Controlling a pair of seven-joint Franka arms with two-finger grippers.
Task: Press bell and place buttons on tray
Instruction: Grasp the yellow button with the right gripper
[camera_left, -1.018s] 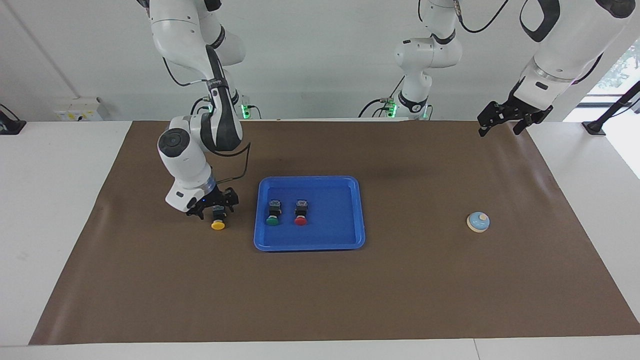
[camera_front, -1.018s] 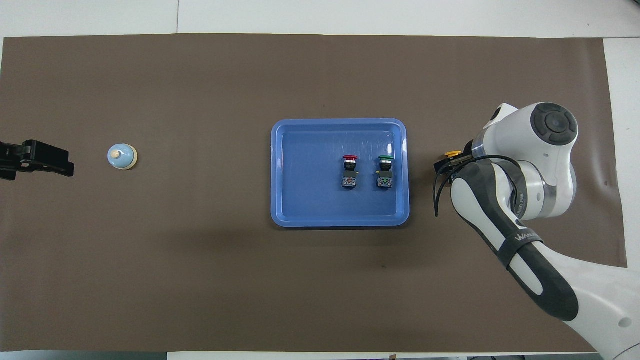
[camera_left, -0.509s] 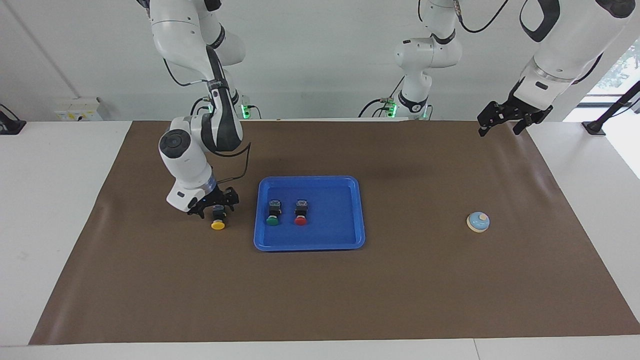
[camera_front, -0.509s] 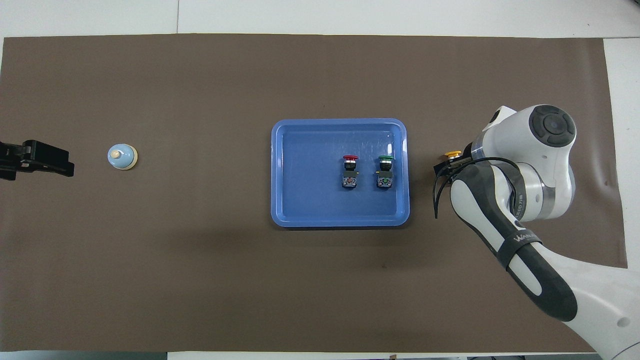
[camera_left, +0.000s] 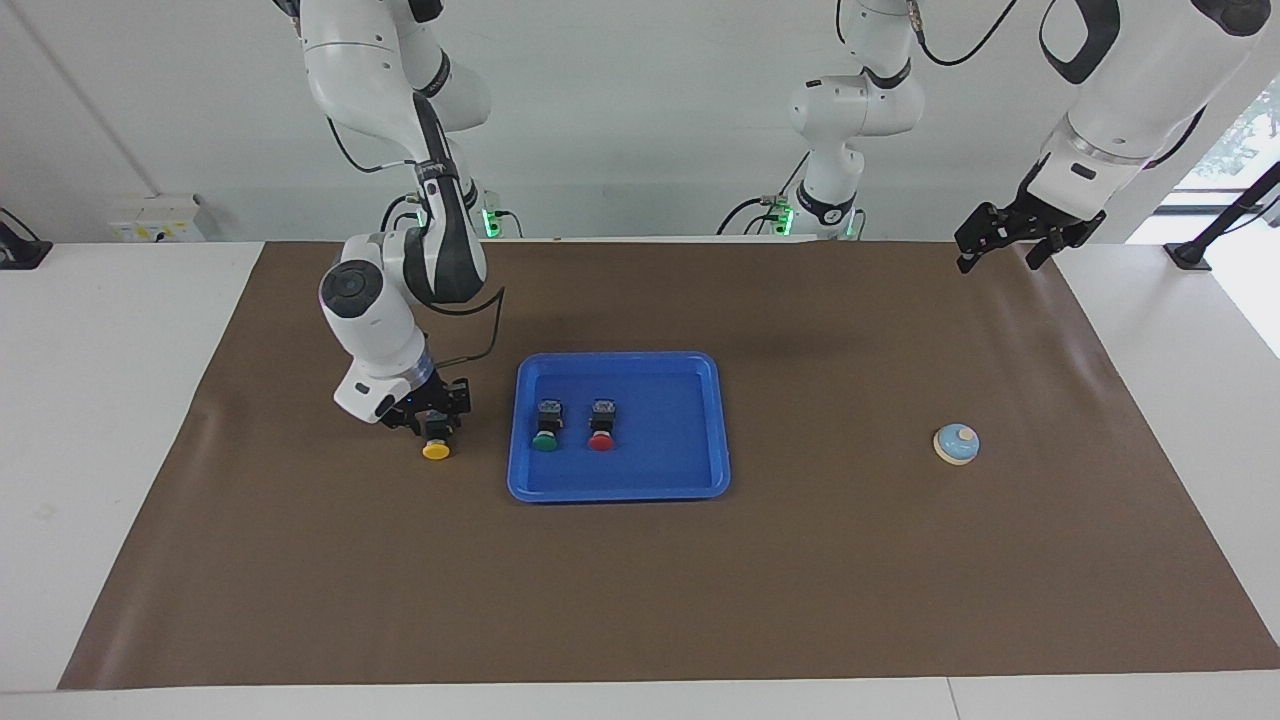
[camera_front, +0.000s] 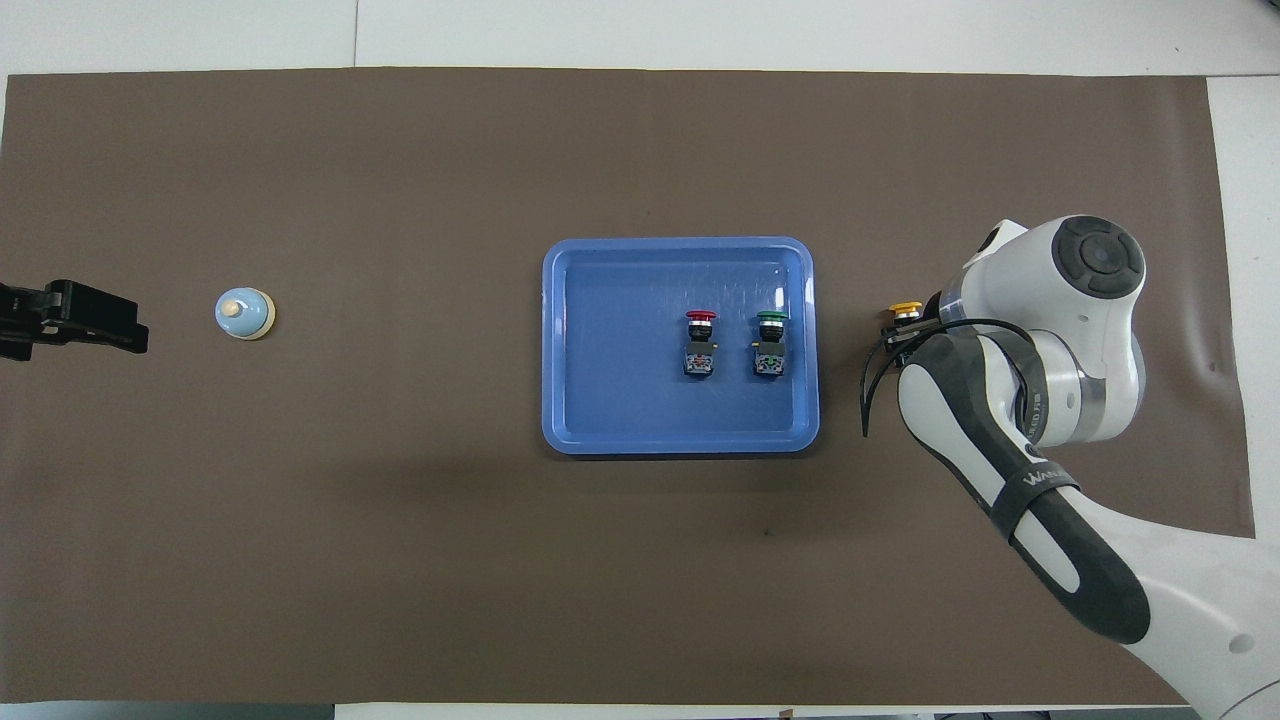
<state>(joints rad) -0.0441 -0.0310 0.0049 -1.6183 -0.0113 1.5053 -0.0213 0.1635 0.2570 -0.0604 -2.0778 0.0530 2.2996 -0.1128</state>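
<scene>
my right gripper is closing on the yellow button, beside the tray. next i lift it over the rim. my left gripper waits, spread wide.

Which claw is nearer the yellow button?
Right. The right claw is closing on the yellow button beside the tray; the left claw waits raised at the left arm's end.

The right end effector is apparently closing on the yellow button.
</scene>
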